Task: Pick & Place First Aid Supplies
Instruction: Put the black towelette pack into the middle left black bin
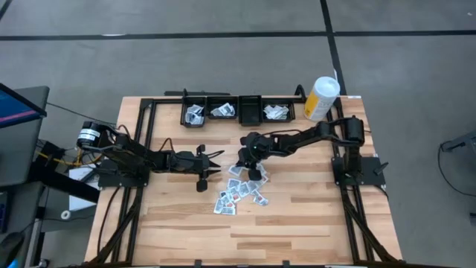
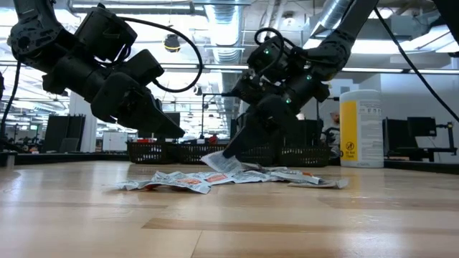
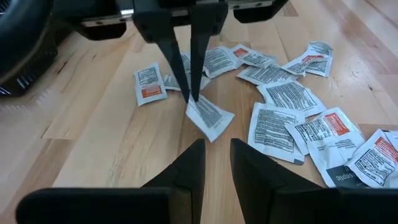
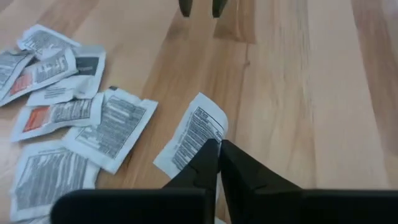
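Observation:
Several white first aid packets (image 1: pixel 239 192) with grey and orange print lie loose in a pile at the table's middle, also seen in the left wrist view (image 3: pixel 292 118). My right gripper (image 1: pixel 239 168) is at the pile's far edge, shut on one white packet (image 3: pixel 210 117). My left gripper (image 1: pixel 217 158) hovers just left of it, fingers open (image 3: pixel 216 144), nothing between them, pointing at the held packet. My right gripper pinches one white packet between its two fingertips (image 3: pixel 186 74) at the packet's upper edge (image 4: pixel 208 138). The fingers slant down from the table's right side. The packet hangs tilted below them (image 2: pixel 222 163); I cannot tell whether its lower end is clear of the table.
A row of black bins (image 1: pixel 238 110) stands at the table's far edge, some holding packets. A tall white-and-yellow canister (image 1: pixel 322 98) stands at the far right. Bare wood lies toward the near edge (image 1: pixel 245 238).

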You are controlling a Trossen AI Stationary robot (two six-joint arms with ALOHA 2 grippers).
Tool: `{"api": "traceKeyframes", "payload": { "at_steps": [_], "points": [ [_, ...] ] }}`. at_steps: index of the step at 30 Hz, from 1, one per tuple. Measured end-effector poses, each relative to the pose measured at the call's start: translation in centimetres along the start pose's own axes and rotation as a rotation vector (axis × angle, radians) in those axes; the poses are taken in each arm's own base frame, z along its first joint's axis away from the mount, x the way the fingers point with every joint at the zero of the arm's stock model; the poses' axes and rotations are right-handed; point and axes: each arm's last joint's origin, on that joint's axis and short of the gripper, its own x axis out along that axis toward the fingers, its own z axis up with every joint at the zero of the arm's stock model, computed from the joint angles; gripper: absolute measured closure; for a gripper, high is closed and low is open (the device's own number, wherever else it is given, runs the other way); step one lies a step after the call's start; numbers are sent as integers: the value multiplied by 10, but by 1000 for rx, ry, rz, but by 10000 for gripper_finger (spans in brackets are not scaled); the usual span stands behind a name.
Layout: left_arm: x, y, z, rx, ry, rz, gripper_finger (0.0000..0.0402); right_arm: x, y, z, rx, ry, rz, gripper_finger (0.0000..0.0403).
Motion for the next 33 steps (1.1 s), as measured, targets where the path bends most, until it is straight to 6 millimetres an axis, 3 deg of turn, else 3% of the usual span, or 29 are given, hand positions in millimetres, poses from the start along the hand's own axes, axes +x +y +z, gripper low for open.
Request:
{"api": "traceKeyframes", "payload": {
  "at_steps": [7,14,21,26,33],
  "points": [
    [0,0,0,0,1,0,325,-14,2,16,-15,-57,-4,396],
    [0,0,0,1,2,0,325,-31,16,37,-65,-131,17,401],
    [0,0,0,1,2,0,325,-51,32,59,-201,-340,225,401],
    [0,0,0,-1,2,0,325,-66,29,60,-240,-538,322,401],
    [0,0,0,-3,1,0,325,-77,21,43,-208,-750,388,401]
  ]
}}
